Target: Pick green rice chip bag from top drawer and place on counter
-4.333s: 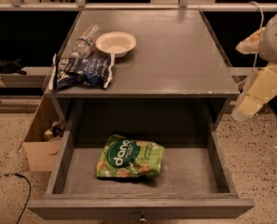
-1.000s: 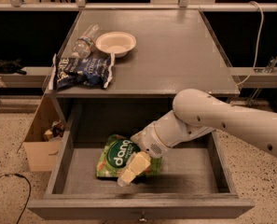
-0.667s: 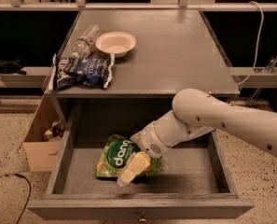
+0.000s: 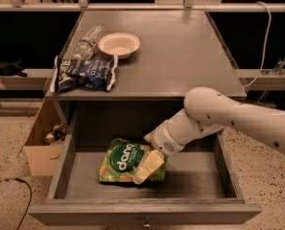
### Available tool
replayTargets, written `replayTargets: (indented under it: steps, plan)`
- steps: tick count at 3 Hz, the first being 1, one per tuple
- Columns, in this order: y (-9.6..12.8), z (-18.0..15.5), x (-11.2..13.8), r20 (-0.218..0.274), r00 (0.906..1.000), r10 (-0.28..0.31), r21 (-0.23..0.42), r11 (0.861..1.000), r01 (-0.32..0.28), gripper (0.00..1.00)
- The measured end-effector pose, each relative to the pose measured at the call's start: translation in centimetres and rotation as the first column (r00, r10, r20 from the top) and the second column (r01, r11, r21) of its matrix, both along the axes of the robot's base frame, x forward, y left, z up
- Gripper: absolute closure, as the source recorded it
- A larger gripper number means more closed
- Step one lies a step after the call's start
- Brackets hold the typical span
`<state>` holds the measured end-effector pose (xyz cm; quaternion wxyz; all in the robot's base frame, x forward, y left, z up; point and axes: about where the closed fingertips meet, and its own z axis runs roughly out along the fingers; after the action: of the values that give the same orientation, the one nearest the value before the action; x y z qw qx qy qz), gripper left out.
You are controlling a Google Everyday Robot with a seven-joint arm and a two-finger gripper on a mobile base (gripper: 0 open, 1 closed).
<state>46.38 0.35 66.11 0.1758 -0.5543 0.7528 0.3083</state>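
Observation:
The green rice chip bag (image 4: 123,161) lies flat on the floor of the open top drawer (image 4: 199,178), left of its middle, with its "dang" label facing up. My gripper (image 4: 147,166) reaches down into the drawer from the right and is over the right part of the bag, covering that edge. My white arm (image 4: 228,116) comes in from the right, just under the counter's front edge. The grey counter (image 4: 180,51) above the drawer is bare on its right half.
On the counter's left side lie a dark blue and white snack bag (image 4: 84,74), a clear plastic bottle (image 4: 88,41) and a cream bowl (image 4: 119,44). A cardboard box (image 4: 41,145) stands on the floor left of the drawer.
Since 4.3 s ago my arm has come from the right side down into the drawer onto the bag. Over the last second it has shifted a little right and up.

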Motion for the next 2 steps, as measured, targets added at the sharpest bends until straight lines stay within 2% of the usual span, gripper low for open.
replayTargets:
  steps: [1, 2]
  plan:
    - [-4.9, 0.0, -0.6, 0.032, 0.9986, -0.043, -0.063, 0.997, 0.045, 0.0]
    - [-7.6, -0.2, -1.8, 0.051, 0.996, -0.073, -0.108, 0.991, 0.078, 0.0]
